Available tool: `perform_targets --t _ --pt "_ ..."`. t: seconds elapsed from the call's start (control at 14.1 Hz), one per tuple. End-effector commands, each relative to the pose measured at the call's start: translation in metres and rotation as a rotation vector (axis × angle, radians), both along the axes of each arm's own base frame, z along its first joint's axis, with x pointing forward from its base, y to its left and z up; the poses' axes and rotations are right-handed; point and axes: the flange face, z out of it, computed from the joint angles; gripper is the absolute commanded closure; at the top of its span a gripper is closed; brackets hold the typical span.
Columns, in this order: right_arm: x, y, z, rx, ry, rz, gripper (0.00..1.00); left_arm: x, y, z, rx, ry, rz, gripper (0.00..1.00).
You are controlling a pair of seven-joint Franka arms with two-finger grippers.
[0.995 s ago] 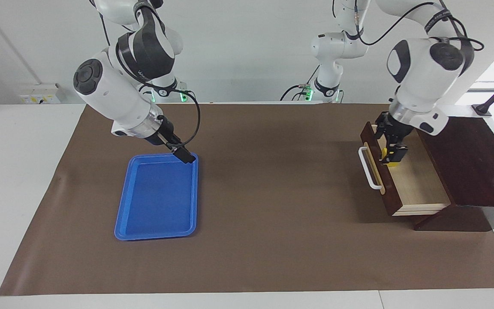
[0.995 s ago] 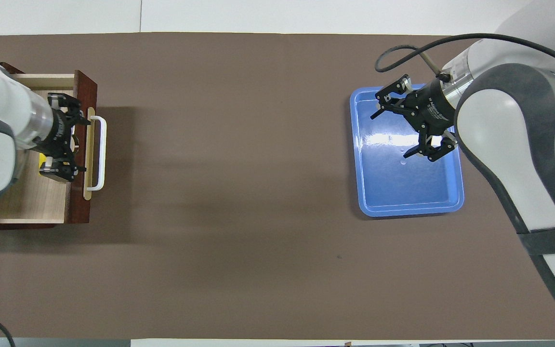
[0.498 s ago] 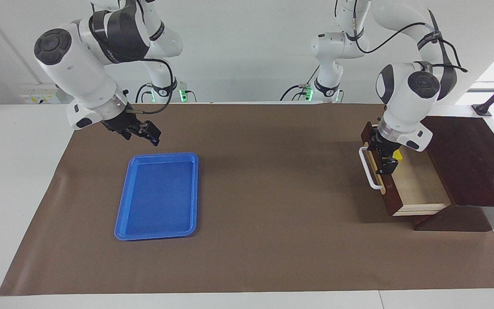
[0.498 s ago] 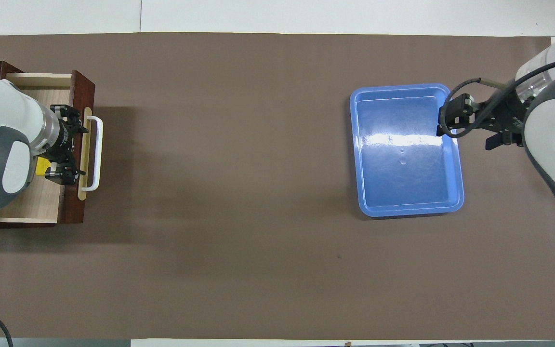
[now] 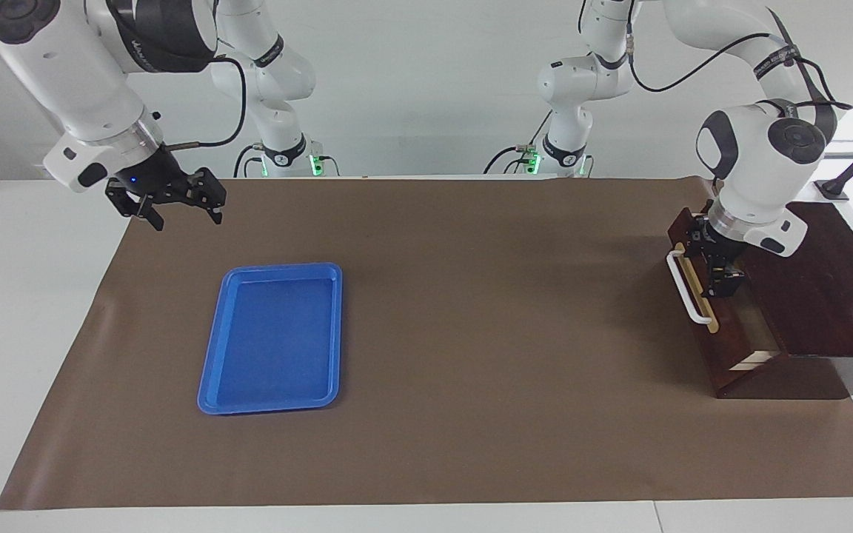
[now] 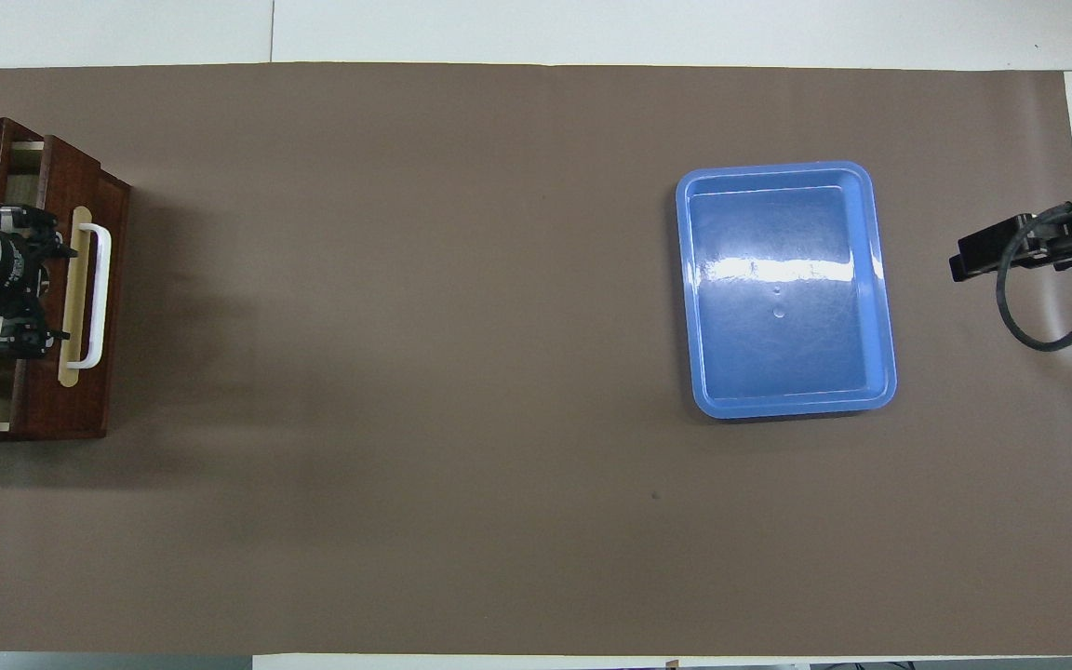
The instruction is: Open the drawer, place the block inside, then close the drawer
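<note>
the left pincer [image 5: 723, 260], fingers spread and holding nothing, is pushing against the outside of the drawer [image 5: 723, 326] front at the surface's left-arm end; the drawer is standing slightly ajar. the right pincer [image 5: 175, 203], open and empty, is waiting well apart.

Left tool [image 5: 720, 271] lowered and open, right tool [image 5: 175, 206] raised, open

Drawer [image 5: 723, 337] dark polished wood; tray [image 5: 273, 337] glossy blue plastic; table cover [image 5: 471, 333] matt.
</note>
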Motion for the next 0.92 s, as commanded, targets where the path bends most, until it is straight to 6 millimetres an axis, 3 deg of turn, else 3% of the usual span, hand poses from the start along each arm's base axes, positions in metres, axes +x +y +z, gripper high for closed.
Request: perform_targets --t 0.0,0.21,0.43,0.64,0.85 --pt "-0.036 -0.010 0.013 -0.032 -0.010 0.014 0.00 -0.002 0.025 0.004 0.021 -0.026 -0.007 0.00" --pt "-0.043 -0.015 0.006 -0.046 0.012 0.002 0.00 0.000 0.025 0.009 0.022 -0.014 -0.039 0.00" --pt "-0.041 -0.017 -0.003 -0.059 0.015 -0.017 0.00 -0.001 -0.010 0.048 0.022 0.036 -0.153 0.00" --pt "-0.035 -0.019 -0.024 -0.060 0.011 -0.047 0.00 -0.034 -0.050 0.101 -0.012 0.105 -0.474 0.00" --pt "-0.033 -0.022 -0.027 -0.059 0.018 -0.056 0.00 -0.064 -0.064 0.132 -0.106 0.139 -0.778 0.00"
